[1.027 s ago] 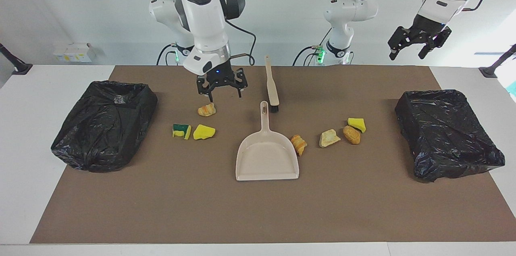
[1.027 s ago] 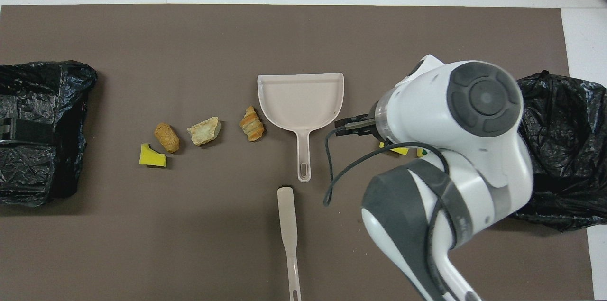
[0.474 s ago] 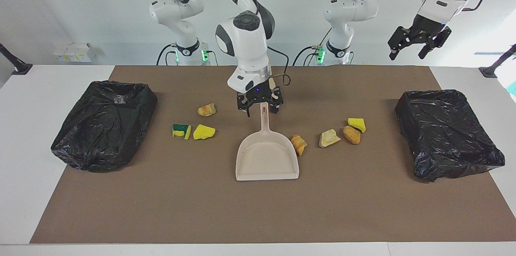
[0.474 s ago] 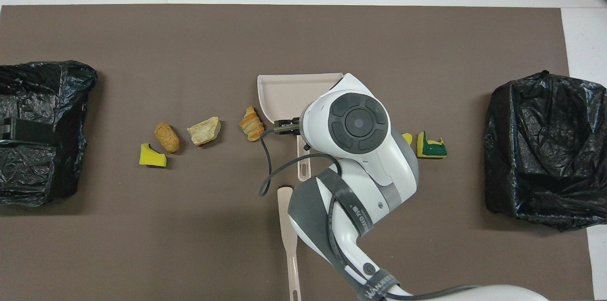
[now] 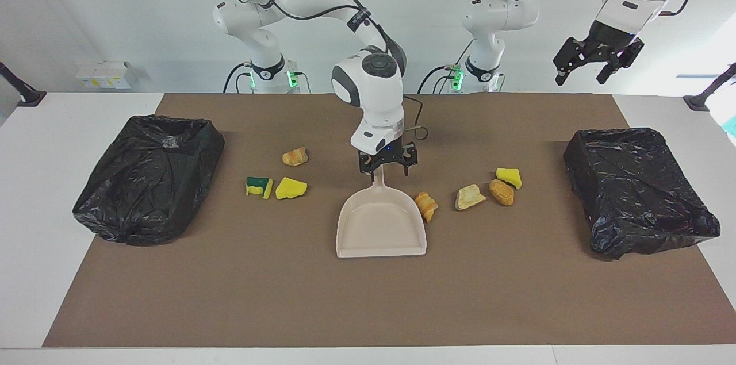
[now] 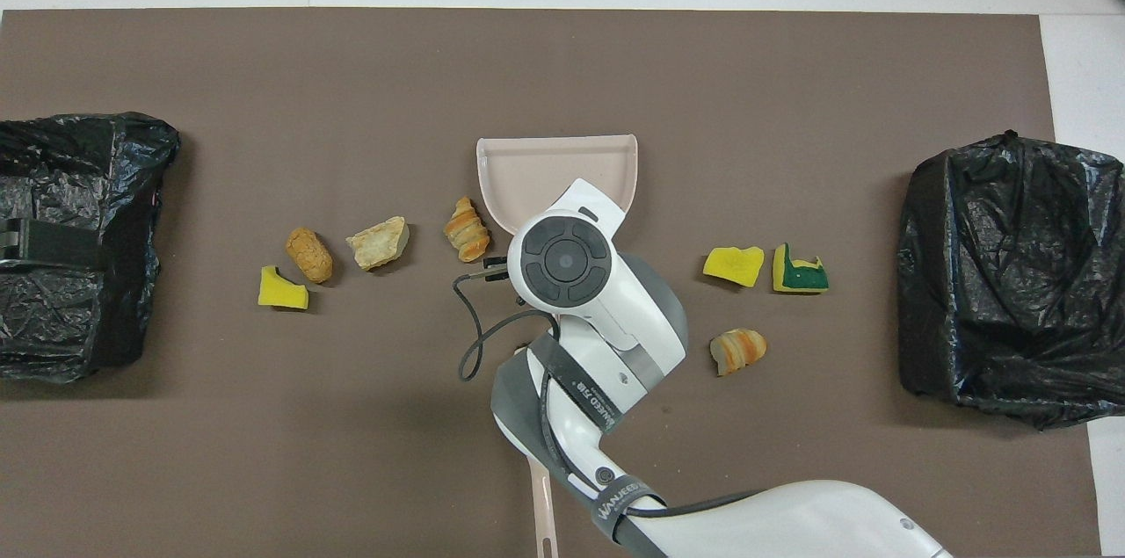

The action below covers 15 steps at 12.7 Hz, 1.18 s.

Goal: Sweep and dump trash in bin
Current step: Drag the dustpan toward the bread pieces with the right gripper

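**Tabletop** [image 5: 34, 210]: white, covered by a brown mat [image 5: 368, 307].

**Bins, two:** both lined with black bags.
- Bin at the right arm's end [image 5: 150, 178].
- Bin at the left arm's end [image 5: 638, 189].

**Dustpan** [image 5: 379, 227]: beige, flat on the mat at mid-table, with its handle pointing toward the robots.

**Brush** [image 6: 542, 510]: only its beige handle shows in the overhead view, nearer to the robots than the dustpan. The right arm covers the rest.

**Trash, seven pieces, all on the mat and none in the dustpan or either bin:**
- Toward the right arm's end:
  - green-and-yellow sponge [image 5: 259, 186]
  - yellow sponge chunk [image 5: 291, 188], just beside it
  - striped bread piece [image 5: 295, 156], nearer to the robots than those two
- Toward the left arm's end:
  - orange striped roll [image 5: 426, 206], just beside the dustpan's edge
  - pale bread chunk [image 5: 470, 196]
  - brown bread piece [image 5: 502, 192], beside the pale chunk
  - second yellow sponge chunk [image 5: 509, 177], next to the brown piece and slightly nearer to the robots

**Right gripper** [image 5: 386, 168]: pointing down, low over the dustpan's handle. Its fingers are spread. Whether they touch the handle cannot be told.

**Left gripper** [image 5: 595, 63]: raised high over the left arm's end of the tabletop, well above the bin there. Its fingers are spread and it holds nothing. This arm waits.
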### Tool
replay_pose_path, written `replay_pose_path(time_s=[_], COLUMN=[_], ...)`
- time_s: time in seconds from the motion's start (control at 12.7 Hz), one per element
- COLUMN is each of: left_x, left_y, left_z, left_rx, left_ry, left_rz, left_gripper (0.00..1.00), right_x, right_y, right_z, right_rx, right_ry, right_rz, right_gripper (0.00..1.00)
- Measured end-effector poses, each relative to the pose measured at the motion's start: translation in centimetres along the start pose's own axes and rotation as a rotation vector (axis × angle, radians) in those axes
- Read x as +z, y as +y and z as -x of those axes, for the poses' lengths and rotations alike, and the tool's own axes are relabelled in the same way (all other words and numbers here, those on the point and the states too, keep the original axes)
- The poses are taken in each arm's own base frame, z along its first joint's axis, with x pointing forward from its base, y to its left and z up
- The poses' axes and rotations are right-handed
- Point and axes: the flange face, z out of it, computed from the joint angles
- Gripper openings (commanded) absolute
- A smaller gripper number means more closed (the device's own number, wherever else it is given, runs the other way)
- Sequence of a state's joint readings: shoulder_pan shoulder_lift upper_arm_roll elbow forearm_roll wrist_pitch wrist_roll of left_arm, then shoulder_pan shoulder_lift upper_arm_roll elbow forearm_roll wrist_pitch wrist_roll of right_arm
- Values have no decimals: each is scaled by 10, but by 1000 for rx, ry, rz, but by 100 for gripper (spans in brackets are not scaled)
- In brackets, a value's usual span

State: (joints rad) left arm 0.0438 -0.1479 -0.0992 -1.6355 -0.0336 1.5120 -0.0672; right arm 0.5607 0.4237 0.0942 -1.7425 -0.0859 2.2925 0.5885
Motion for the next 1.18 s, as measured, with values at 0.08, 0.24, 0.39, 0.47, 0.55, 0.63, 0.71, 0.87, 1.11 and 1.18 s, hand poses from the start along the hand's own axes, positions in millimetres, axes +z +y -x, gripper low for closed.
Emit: replay_pose_path(time_s=[0.08, 0.24, 0.39, 0.47, 0.55, 0.63, 0.71, 0.87, 1.11, 1.18], left_x=[0, 0, 0, 0, 0, 0, 0, 0, 0, 0], left_y=[0, 0, 0, 0, 0, 0, 0, 0, 0, 0], left_z=[0, 0, 0, 0, 0, 0, 0, 0, 0, 0], left_rx=[0, 0, 0, 0, 0, 0, 0, 0, 0, 0], left_ry=[0, 0, 0, 0, 0, 0, 0, 0, 0, 0], left_rz=[0, 0, 0, 0, 0, 0, 0, 0, 0, 0], left_gripper=[100, 100, 100, 100, 100, 100, 100, 100, 100, 100], right_x=[4, 5, 1, -2, -3, -4, -3, -3, -3, -4], right_y=[3, 5, 5, 3, 3, 3, 4, 4, 4, 4], right_z=[2, 4, 7, 8, 11, 12, 13, 13, 13, 13], right_rx=[4, 12, 25, 46, 74, 94, 107, 111, 111, 111], right_ry=[-3, -11, -14, -17, -25, -34, -42, -46, -46, -45], right_rz=[14, 44, 90, 99, 107, 114, 119, 120, 120, 119], right_gripper=[84, 83, 68, 58, 53, 49, 41, 5, 0, 0])
